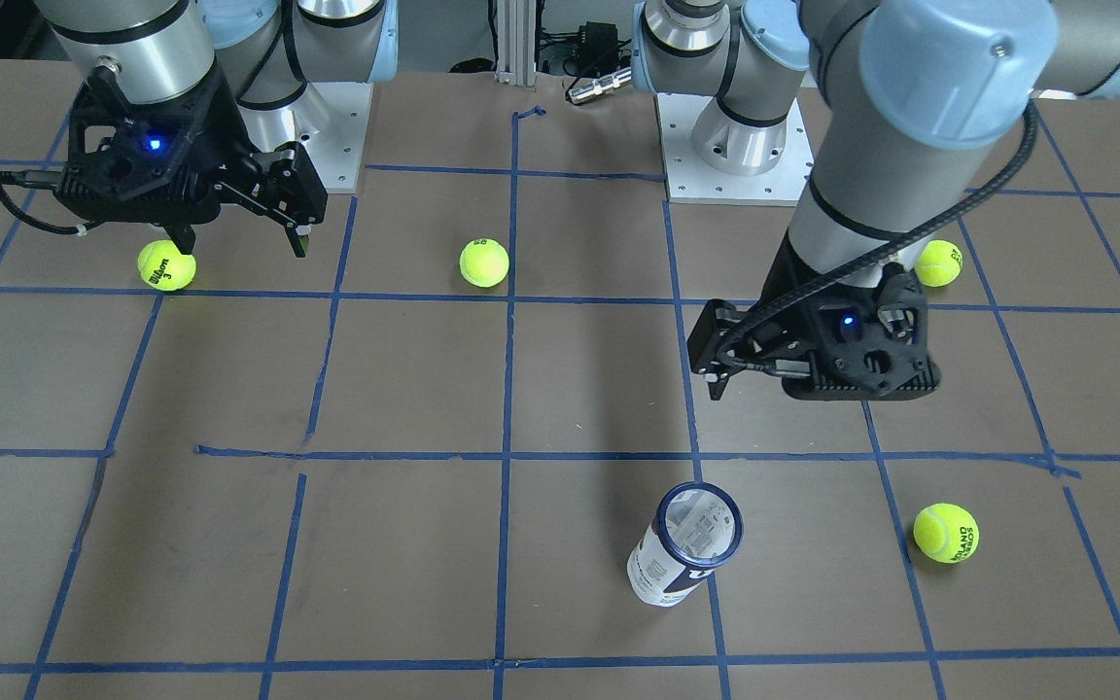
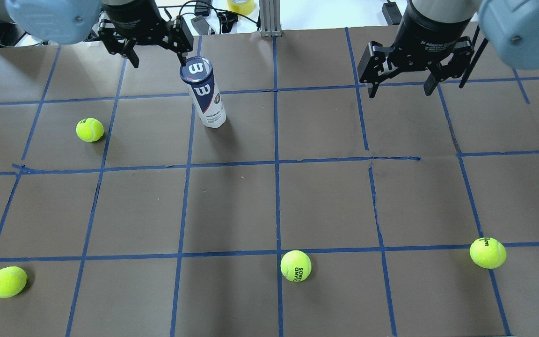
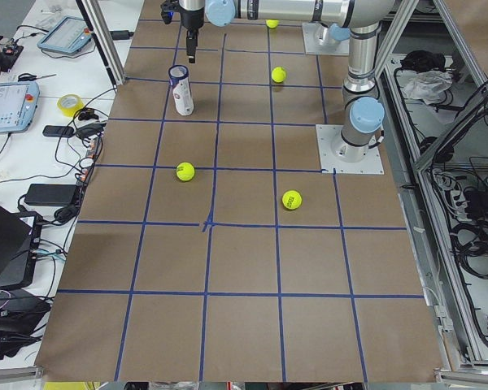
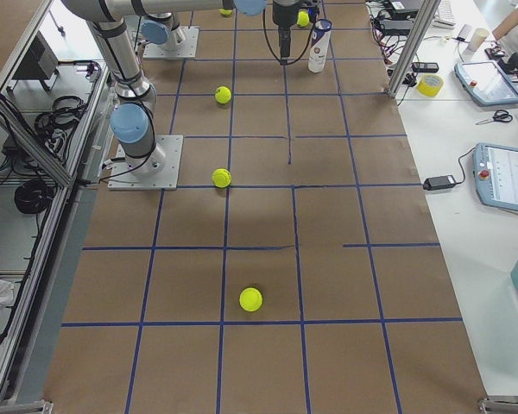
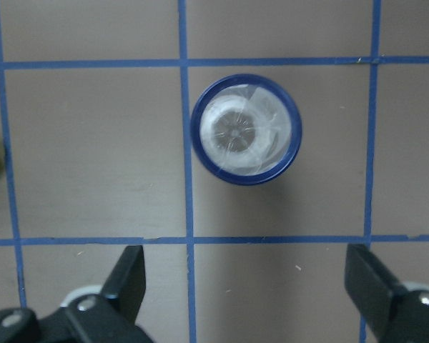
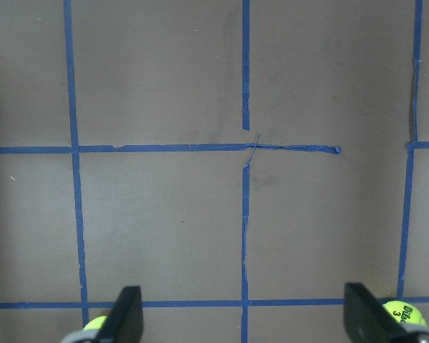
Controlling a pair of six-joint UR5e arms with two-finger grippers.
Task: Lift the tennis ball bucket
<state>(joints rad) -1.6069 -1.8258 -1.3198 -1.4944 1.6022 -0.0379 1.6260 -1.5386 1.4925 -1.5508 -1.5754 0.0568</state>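
Fingers (image 5: 129,277) of left gripper (image 2: 159,61) spread, above and just beside tennis ball bucket (image 2: 203,93) | right gripper (image 2: 401,83) spread, well apart | bucket upright on surface (image 2: 321,201) | likely light, slick, thin-walled: pinch mid-body, moderate squeeze

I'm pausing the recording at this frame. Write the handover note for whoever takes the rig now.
Left claw: open, empty, high over the brown table. The upright slim clear-plastic tennis ball bucket with navy band stands just ahead of it, not enclosed.
Right claw: open, empty, far from the bucket.
Done: nothing gripped yet.
Left: probably lower the left claw around the bucket, close, lift.
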